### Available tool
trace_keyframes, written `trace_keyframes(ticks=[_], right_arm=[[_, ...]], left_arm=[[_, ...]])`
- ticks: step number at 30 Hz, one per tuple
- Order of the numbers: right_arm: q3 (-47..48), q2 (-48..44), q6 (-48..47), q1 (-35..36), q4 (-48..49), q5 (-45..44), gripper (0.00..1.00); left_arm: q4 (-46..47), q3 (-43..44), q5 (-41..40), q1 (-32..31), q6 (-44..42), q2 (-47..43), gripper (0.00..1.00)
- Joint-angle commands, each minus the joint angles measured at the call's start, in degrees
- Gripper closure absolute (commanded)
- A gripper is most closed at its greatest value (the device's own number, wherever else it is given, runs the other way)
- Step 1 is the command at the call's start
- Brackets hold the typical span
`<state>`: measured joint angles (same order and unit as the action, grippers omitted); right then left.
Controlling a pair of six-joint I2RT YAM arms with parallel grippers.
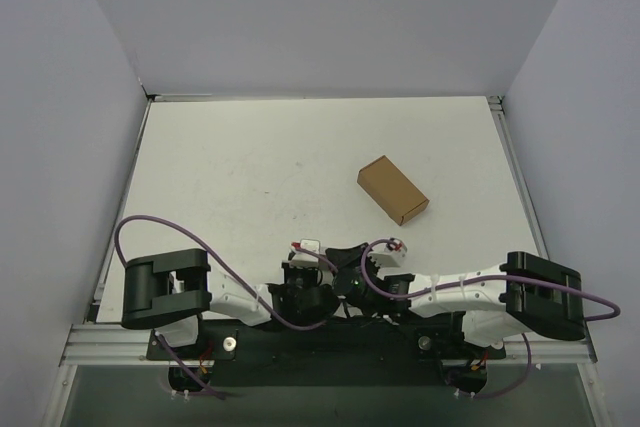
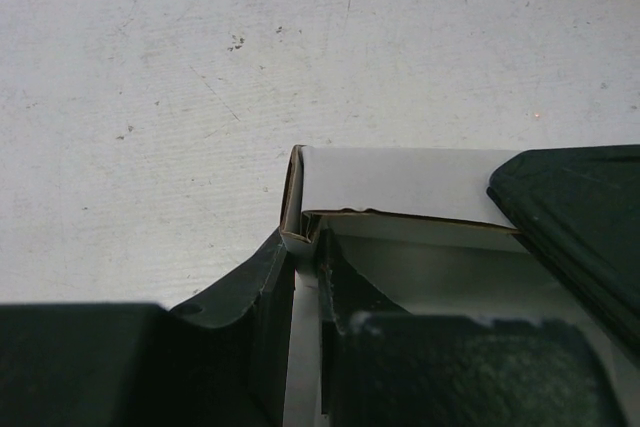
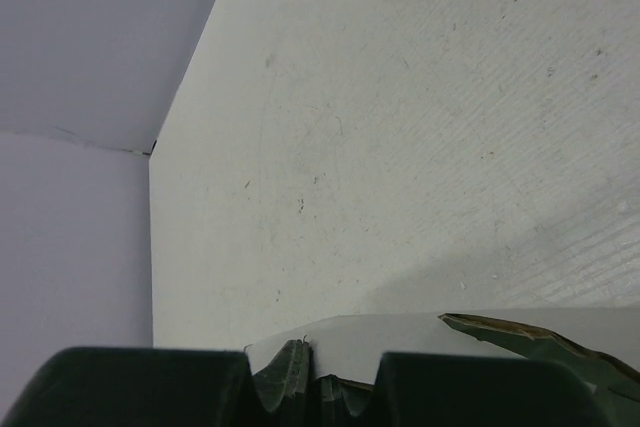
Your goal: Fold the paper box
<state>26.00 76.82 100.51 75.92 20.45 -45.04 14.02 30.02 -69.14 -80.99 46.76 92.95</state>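
Standing by the rig, I find the paper box (image 2: 400, 182) held low over the near middle of the table (image 1: 250, 167), between the two wrists, which are folded inward in front of their bases. It is thin card, smooth and white on the face and brown at the cut edge. One flat panel faces up and a short flap is turned up at its left corner, where the fold is sharp. The left gripper (image 2: 305, 257) is narrow, its black fingers nipping a strip of that card at the folded corner. A matt black finger (image 2: 575, 227), seemingly the right arm's, lies across the panel's right end. The right gripper (image 3: 312, 372) is closed, its ribbed tips meeting at the card's edge and apparently pinching it. A small closed brown cardboard box (image 1: 392, 190), plain and rectangular, lies askew on the table, well apart and to the right of centre. The tabletop is off-white and finely ribbed, with dark specks and faint scuffs. Plain pale grey walls (image 1: 320, 17) enclose it on three sides. Purple cables (image 1: 180, 232) loop from both arms, and an aluminium rail (image 1: 110, 347) runs along the near edge.
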Motion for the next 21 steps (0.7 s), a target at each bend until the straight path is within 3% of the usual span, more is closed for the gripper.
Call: trace_keyframes(ticks=[1, 9, 16, 18, 21], right_arm=[[-3.1, -0.7, -5.4, 2.1, -11.1, 0.8, 1.00], [-3.2, -1.8, -5.7, 2.2, -10.5, -0.1, 1.00], [-3.5, -2.4, -5.1, 2.2, -10.6, -1.4, 1.00], [-3.5, -2.4, -4.8, 2.1, -10.6, -1.6, 1.00], [-3.5, -2.7, -4.7, 2.0, -10.6, -2.2, 1.00]], left_arm=[[-6.4, -2.4, 0.7, 1.4, -5.0, -2.1, 0.90], [1.6, -5.3, 2.2, 0.4, -12.3, -6.4, 0.54], [4.8, -5.3, 2.8, -0.7, -16.9, -7.5, 0.38], [7.0, -6.3, 3.6, -1.1, -17.9, -8.3, 0.30], [15.7, -8.8, 5.2, -1.5, -23.6, -9.7, 0.09]])
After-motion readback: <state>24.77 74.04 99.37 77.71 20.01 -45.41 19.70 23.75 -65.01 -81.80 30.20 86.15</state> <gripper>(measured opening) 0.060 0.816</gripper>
